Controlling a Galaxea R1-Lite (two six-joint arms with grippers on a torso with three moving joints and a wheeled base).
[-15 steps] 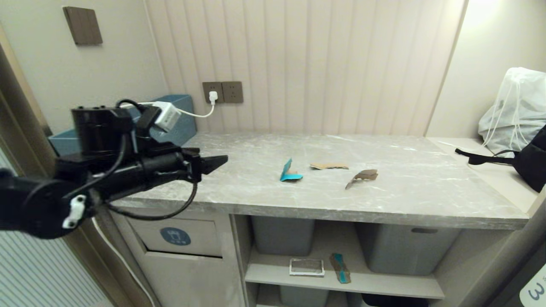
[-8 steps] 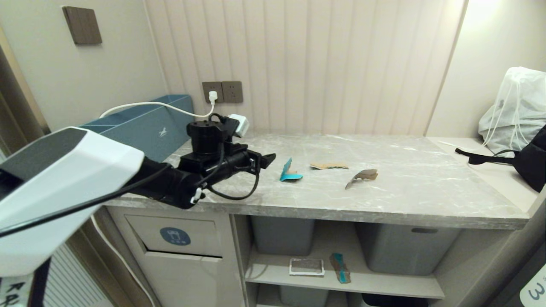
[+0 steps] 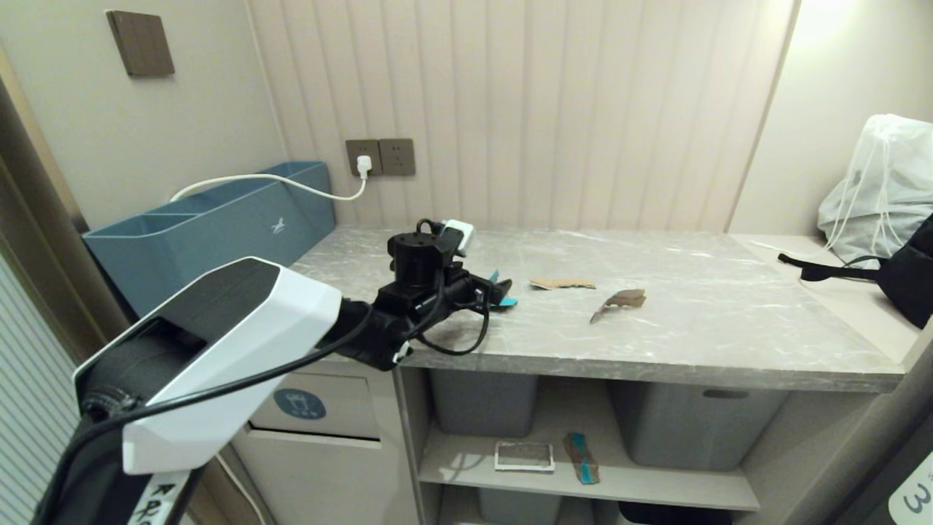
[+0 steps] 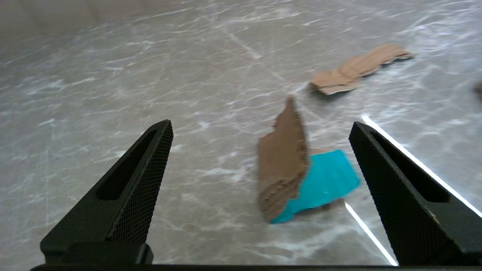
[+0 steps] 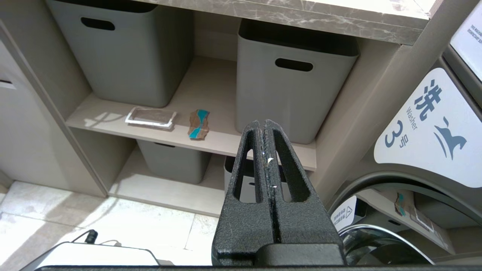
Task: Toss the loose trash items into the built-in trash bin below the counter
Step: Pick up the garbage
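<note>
A folded scrap [image 4: 297, 177], brown outside and teal within, stands half upright on the counter [image 3: 700, 343], and the left gripper [image 4: 260, 165] hovers just short of it with its fingers spread wide to either side. Two flat brown scraps [image 3: 561, 283] [image 3: 621, 300] lie farther along the counter. A silvery packet [image 3: 523, 456] and another scrap [image 3: 582, 458] sit on the shelf below. The bin flap [image 3: 310, 405] is under the counter's left end. The right gripper [image 5: 268, 150] hangs low by the shelf, pressed together and empty. The step in hand looks like the first pickup. Next, the left fingers need to advance until the scrap sits between them, then close.
</note>
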